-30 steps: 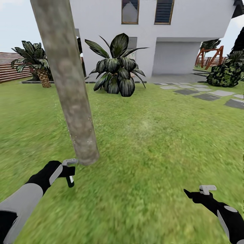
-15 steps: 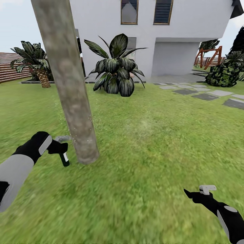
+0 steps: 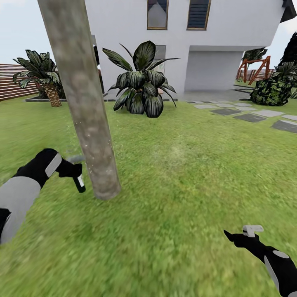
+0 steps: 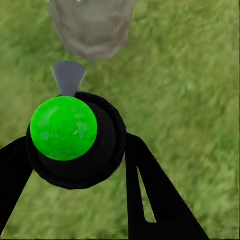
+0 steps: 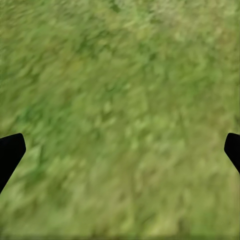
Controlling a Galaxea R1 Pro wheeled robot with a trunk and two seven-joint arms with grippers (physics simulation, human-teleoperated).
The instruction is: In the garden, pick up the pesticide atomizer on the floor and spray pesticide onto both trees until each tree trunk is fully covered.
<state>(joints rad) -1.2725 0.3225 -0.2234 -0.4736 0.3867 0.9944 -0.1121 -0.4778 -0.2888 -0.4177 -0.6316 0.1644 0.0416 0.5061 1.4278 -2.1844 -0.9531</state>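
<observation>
A white house [image 3: 214,37] is standing behind the lawn, two dark-framed windows [image 3: 178,14] showing high on its wall. A broad-leaved bush [image 3: 142,84] is growing before it, a short palm [image 3: 41,76] spreading near the far left, while grey stepping stones [image 3: 251,113] and a red-brown swing frame [image 3: 253,68] are sitting at right.

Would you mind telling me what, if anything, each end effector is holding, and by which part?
The left end effector grips the pesticide atomizer around its black body, below the round green top. The right end effector is open, holding nothing.
</observation>
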